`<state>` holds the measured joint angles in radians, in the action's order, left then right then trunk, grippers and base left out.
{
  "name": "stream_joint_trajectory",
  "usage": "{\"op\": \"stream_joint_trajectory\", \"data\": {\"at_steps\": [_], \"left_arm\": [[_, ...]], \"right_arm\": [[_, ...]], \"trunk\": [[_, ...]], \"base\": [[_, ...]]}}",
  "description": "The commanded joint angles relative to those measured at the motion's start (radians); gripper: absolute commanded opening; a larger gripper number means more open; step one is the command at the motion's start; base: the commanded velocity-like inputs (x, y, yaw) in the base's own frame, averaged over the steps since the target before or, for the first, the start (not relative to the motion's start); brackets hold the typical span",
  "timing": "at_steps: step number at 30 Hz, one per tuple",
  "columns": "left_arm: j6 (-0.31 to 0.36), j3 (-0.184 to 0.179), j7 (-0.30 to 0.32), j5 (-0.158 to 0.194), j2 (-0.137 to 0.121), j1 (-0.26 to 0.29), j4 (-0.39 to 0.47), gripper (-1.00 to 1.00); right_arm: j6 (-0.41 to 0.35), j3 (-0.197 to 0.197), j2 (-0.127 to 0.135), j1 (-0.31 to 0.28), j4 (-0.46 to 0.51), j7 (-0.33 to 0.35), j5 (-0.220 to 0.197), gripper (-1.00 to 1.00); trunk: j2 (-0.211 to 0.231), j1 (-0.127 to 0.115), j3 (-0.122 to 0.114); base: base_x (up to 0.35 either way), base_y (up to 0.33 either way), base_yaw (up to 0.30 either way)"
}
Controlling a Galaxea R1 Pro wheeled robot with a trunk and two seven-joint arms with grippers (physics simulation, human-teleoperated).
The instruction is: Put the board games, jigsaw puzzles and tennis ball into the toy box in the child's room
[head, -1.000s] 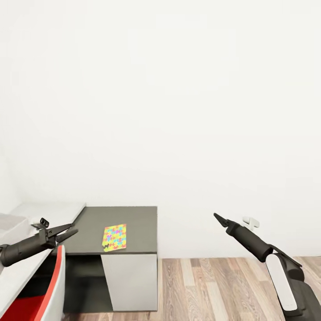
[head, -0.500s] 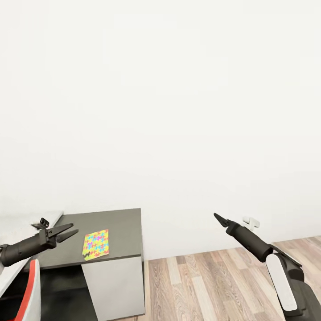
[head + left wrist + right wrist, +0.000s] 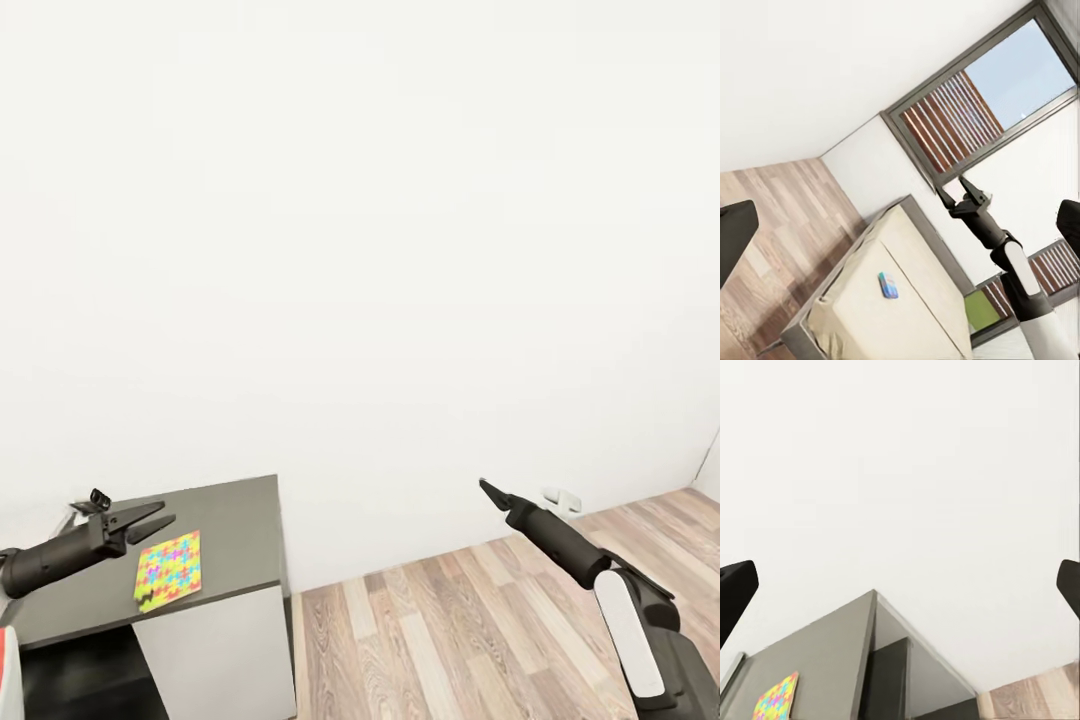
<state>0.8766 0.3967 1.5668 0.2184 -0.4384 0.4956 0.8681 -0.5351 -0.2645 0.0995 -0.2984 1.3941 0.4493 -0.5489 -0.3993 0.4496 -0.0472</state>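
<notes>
One jigsaw puzzle (image 3: pixel 168 570) lies flat on the dark grey end of the table (image 3: pixel 235 520), also seen as the puzzle (image 3: pixel 775 698) on the table (image 3: pixel 832 656) in the right wrist view. My left gripper (image 3: pixel 160 514) hovers open just above and left of it, holding nothing. My right gripper (image 3: pixel 490 491) hangs open over the wood floor, well to the right of the table, and is empty. The left wrist view looks across the room to the bed (image 3: pixel 855 319), where a small blue board game (image 3: pixel 888 285) lies on the beige cover.
A plain white wall fills the space ahead. Wood-plank floor (image 3: pixel 470 630) stretches right of the table. A sliver of a red and white chair (image 3: pixel 6 680) shows beside the table. A tall dark-framed window (image 3: pixel 975 105) stands beyond the bed.
The camera has swung right, so table and puzzle sit further left in the picture and the red chair is nearly out of it. Both arms hold the same pose.
</notes>
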Motion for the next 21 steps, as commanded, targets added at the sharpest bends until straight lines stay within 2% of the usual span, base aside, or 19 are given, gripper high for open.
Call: {"op": "stream_joint_trajectory", "data": {"at_steps": [1,6,8,10,13,15,16,17,18,19,21], "left_arm": [[0.010,0.000,0.004,-0.001,0.000,0.000,0.000,1.00],[0.010,-0.002,0.004,-0.003,0.005,0.000,0.000,1.00],[0.009,-0.002,0.004,-0.012,0.006,0.000,0.000,1.00],[0.009,-0.002,0.004,-0.029,0.007,0.000,0.000,1.00],[0.009,-0.001,0.004,-0.059,0.008,0.000,0.000,1.00],[0.008,-0.001,0.004,-0.068,0.009,0.000,0.001,1.00],[0.008,-0.001,0.004,-0.071,0.010,0.000,0.001,1.00],[0.007,-0.001,0.004,-0.072,0.010,0.000,0.001,1.00],[0.007,-0.001,0.004,-0.074,0.011,0.000,0.002,1.00],[0.007,-0.001,0.004,-0.075,0.011,0.000,0.002,1.00],[0.007,-0.001,0.004,-0.076,0.011,0.000,0.002,1.00]], "right_arm": [[-0.008,-0.002,0.000,-0.001,-0.005,-0.001,-0.007,1.00],[-0.010,-0.011,0.005,-0.001,-0.036,-0.004,-0.007,1.00],[-0.014,-0.027,0.007,0.002,-0.041,-0.003,-0.007,1.00],[-0.016,-0.044,0.008,0.019,-0.043,-0.002,-0.007,1.00],[-0.013,-0.074,0.013,0.098,-0.044,0.004,-0.007,1.00],[-0.008,-0.112,0.016,0.150,-0.043,0.020,-0.007,1.00],[-0.005,-0.157,0.017,0.182,-0.042,0.052,-0.008,1.00],[-0.004,-0.179,0.017,0.194,-0.043,0.069,-0.008,1.00],[-0.001,-0.224,0.016,0.214,-0.044,0.114,-0.006,1.00],[0.001,-0.246,0.015,0.222,-0.046,0.140,-0.004,1.00],[0.022,-0.309,0.012,0.240,-0.090,0.239,0.005,1.00]], "trunk": [[-0.001,0.000,0.000],[-0.001,0.000,-0.003],[-0.001,0.000,-0.004],[-0.001,0.000,-0.006],[-0.001,0.000,-0.008],[-0.001,0.000,-0.010],[-0.001,0.000,-0.011],[-0.001,0.000,-0.012],[-0.001,0.000,-0.013],[-0.001,0.000,-0.014],[-0.001,0.000,-0.016]], "base": [[0.000,0.000,-0.279],[0.000,0.000,-0.279],[0.000,0.000,-0.276],[0.000,0.000,-0.274],[0.000,0.000,-0.262],[0.000,0.000,-0.252],[0.000,0.000,-0.249],[0.000,0.000,-0.249],[0.000,0.000,-0.247],[0.000,0.000,-0.247],[0.000,0.000,-0.246]]}}
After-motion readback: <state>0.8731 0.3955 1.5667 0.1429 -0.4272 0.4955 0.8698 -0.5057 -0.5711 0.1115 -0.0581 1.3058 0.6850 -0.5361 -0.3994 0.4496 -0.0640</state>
